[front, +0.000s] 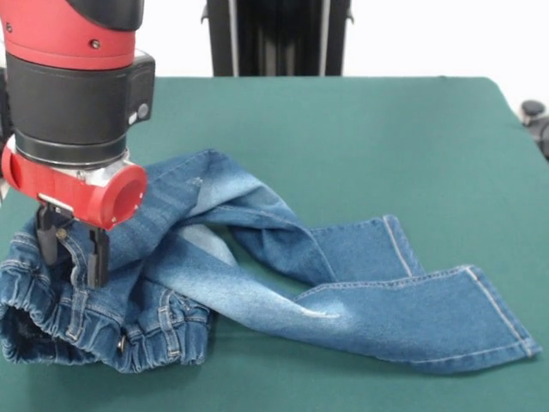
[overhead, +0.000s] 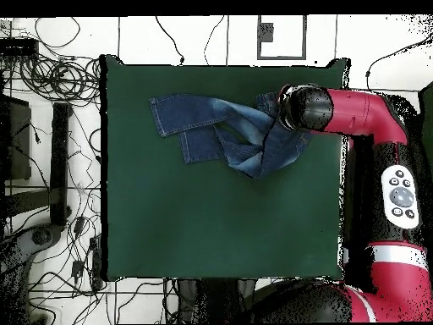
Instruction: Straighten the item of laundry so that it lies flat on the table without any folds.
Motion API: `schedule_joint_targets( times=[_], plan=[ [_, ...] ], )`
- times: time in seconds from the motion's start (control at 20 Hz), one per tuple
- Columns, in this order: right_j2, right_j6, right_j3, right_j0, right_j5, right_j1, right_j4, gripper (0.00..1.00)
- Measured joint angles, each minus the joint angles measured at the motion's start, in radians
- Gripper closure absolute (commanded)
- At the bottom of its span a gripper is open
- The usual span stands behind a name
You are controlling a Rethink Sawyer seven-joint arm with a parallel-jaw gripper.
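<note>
Soft, limp, fairly heavy jeans (front: pixel 257 275) twisted on bench (front: pixel 386 137), legs crossed; claw (front: pixel 73 249) parted above bunched waistband, gripping nothing; best pinched at waistband or hem, probably.

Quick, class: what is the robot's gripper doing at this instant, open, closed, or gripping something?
Gripper: fingers apart, so open, standing down at the waistband end of the jeans; it has nothing clamped.
</note>
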State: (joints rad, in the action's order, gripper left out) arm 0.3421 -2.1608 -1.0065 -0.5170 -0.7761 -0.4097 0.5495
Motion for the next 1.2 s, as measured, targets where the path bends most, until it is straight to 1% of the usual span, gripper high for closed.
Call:
schedule_joint_targets(
  times=[0.35, 0.7, 1.0, 1.2],
  plan=[
    [0.0, 0.0, 0.0, -0.007, -0.033, -0.013, 0.0, 0.0],
    [0.0, 0.0, 0.0, -0.013, -0.034, -0.006, 0.002, 0.0],
    [0.0, 0.0, 0.0, -0.026, -0.034, 0.015, 0.006, 0.0],
    [0.0, 0.0, 0.0, -0.033, -0.026, 0.049, 0.008, 0.0]
  ],
)
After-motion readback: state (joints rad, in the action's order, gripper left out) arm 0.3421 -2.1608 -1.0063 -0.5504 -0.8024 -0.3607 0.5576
